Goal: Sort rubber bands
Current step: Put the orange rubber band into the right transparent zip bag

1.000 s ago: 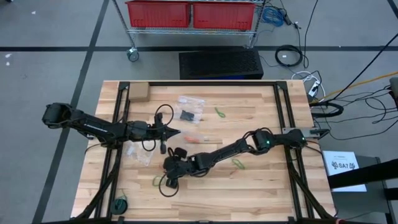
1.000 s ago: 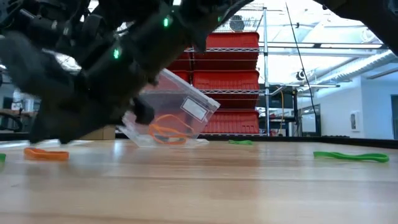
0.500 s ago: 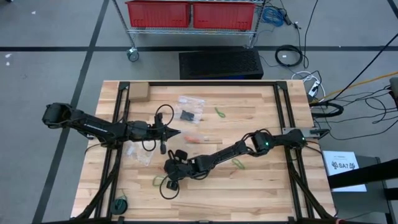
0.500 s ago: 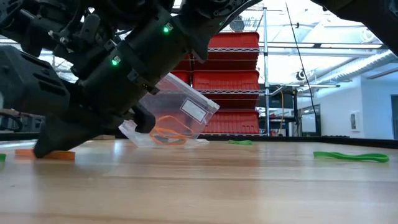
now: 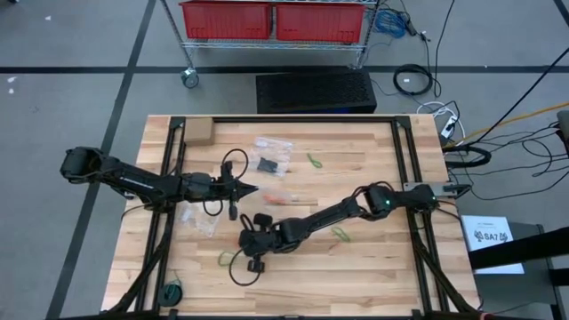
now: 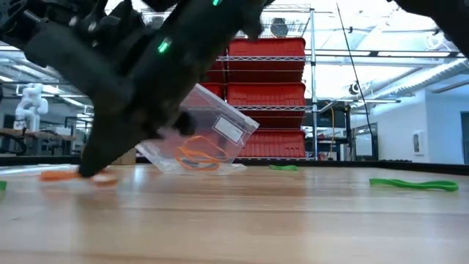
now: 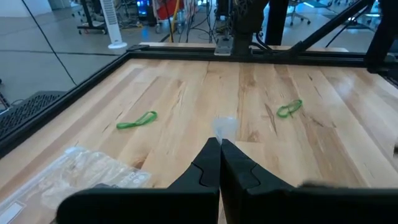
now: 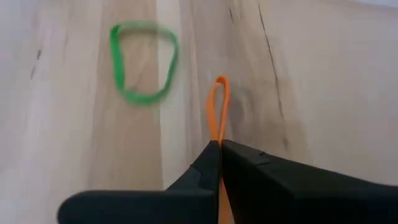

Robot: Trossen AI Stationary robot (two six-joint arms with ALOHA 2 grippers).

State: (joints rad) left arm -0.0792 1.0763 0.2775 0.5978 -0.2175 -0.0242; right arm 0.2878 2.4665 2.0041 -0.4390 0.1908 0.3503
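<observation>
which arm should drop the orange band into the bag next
Right. The right gripper is shut on the orange band at the table's front. The left gripper is shut on the clear bag and seems to be holding it up.

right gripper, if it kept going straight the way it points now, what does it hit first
The right gripper, shut on an orange rubber band, points along bare table. A green rubber band lies off to one side, probably not in line. Otherwise the way looks free as far as the right wrist view shows.

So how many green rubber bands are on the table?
3 green rubber bands: one far centre, one mid-right, one by the right gripper; others may be hidden.
</observation>
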